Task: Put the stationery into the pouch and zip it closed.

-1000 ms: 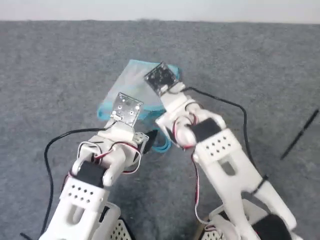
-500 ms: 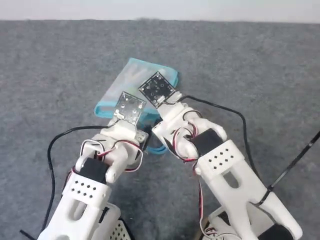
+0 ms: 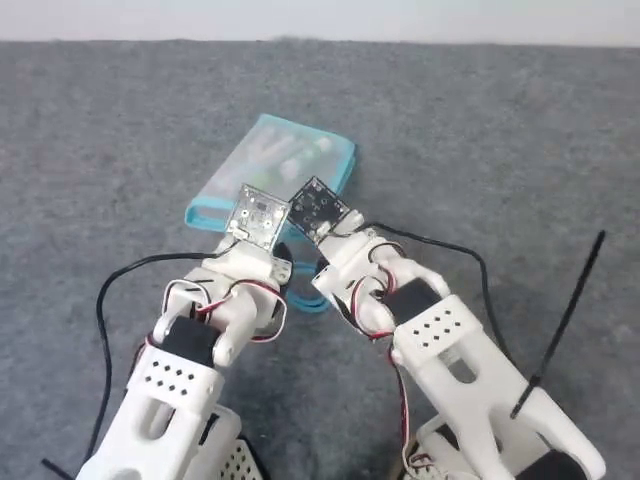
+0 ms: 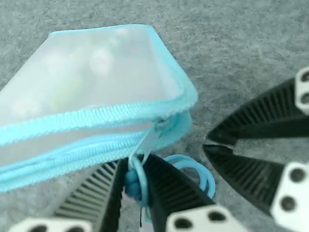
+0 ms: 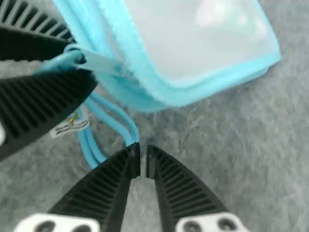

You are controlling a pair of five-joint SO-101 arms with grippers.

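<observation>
Nearest, the left gripper [image 4: 134, 165] is clamped on the zipper pull [image 4: 147, 140], the best hold; the right gripper [image 5: 142, 148], jaws together, sits at the cord loop [image 5: 113, 121]. Beyond, toward the table's [image 3: 100, 120] far edge, the soft, light pouch [image 3: 290, 160] would likely slide unpinned.

Translucent pouch [image 3: 235, 180], lt-blue trim, flat on carpet [image 3: 480, 130]; stationery [image 3: 290, 163] inside; zip pull [image 4: 146, 143] at one corner.
</observation>
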